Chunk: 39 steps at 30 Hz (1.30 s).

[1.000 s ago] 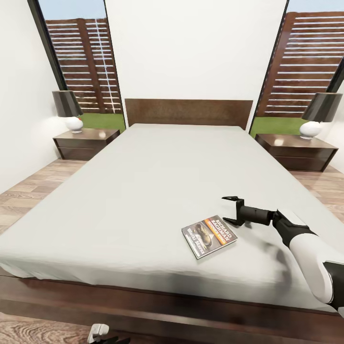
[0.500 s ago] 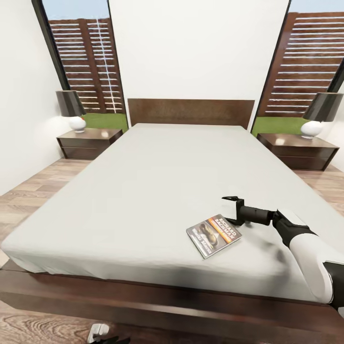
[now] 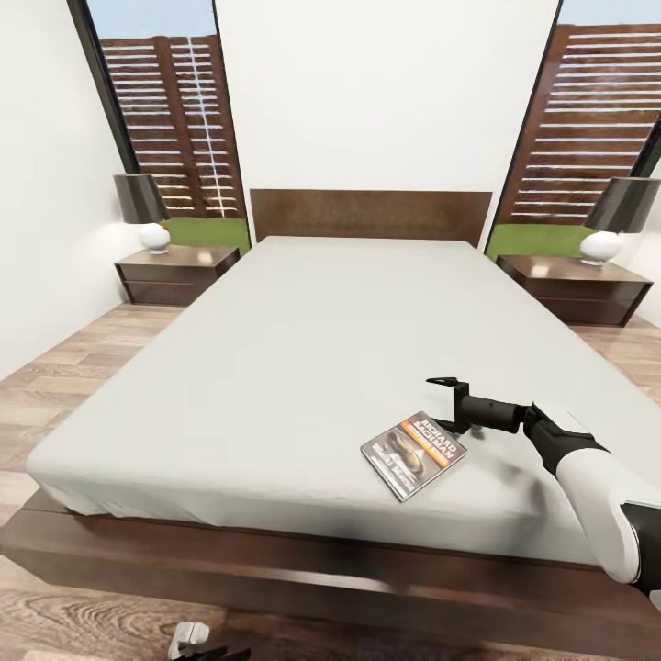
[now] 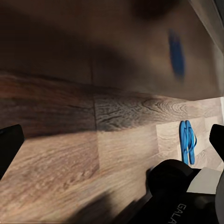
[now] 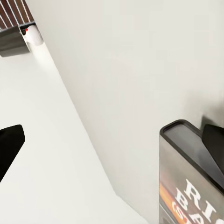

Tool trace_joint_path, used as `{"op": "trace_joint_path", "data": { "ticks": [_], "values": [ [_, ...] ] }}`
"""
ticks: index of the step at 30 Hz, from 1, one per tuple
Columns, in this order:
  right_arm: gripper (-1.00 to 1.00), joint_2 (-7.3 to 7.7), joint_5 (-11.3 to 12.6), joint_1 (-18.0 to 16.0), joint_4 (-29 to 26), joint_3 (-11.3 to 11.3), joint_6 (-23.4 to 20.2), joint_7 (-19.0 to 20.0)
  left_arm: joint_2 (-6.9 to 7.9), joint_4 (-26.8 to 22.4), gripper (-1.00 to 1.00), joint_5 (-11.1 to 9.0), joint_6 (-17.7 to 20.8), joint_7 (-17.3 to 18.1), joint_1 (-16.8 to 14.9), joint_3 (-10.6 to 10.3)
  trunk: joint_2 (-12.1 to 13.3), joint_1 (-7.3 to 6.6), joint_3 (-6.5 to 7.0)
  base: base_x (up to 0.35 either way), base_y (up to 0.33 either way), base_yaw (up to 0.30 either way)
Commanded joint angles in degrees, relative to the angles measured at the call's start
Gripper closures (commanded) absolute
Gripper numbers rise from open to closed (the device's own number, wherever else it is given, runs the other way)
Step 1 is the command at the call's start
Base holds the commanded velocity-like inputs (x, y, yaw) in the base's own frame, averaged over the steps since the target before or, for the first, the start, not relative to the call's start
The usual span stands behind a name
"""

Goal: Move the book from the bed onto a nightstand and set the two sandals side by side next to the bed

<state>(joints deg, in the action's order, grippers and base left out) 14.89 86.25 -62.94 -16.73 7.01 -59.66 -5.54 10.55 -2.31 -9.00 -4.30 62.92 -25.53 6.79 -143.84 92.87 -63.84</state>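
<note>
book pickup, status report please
Right hand open beside book, not touching. Book flat on bed. Left hand open, low over floor near sandals. Nothing in the way.

Light-grey bed (image 3: pixel 303 349), dark orange-banded book (image 3: pixel 413 453), 2 bright blue sandals (image 4: pixel 187 142), brown wood-grain floor (image 4: pixel 70 163).

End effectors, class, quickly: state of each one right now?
Left end effector: open, holding nothing, above the wood floor.
Right end effector: open, empty, beside the book on the bed.
</note>
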Motion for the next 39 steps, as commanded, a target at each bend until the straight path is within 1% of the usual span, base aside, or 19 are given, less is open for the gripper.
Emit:
{"op": "trace_joint_path", "data": {
  "ticks": [1, 19, 39],
  "values": [
    [-1.00, -0.03, -0.99, 0.01, 0.03, -0.06, -0.34, -0.89, 0.00, 0.08, -1.00, 0.40, -0.45, 0.11, -0.02, 0.42, -0.02, -0.01, -0.06, -0.015, 0.020, 0.000],
    [-1.00, -0.03, -0.99, 0.01, -0.06, -0.04, -0.34, -0.89, -0.08, 0.09, -1.00, 0.39, -0.45, 0.09, -0.03, 0.36, -0.02, -0.01, -0.06, -0.007, 0.006, 0.000],
    [-1.00, -0.03, -0.99, 0.01, -0.06, 0.03, -0.34, -0.89, -0.07, 0.09, -1.00, 0.43, -0.45, 0.09, -0.01, 0.41, -0.02, -0.01, -0.06, -0.053, 0.051, 0.000]
  ]
}}
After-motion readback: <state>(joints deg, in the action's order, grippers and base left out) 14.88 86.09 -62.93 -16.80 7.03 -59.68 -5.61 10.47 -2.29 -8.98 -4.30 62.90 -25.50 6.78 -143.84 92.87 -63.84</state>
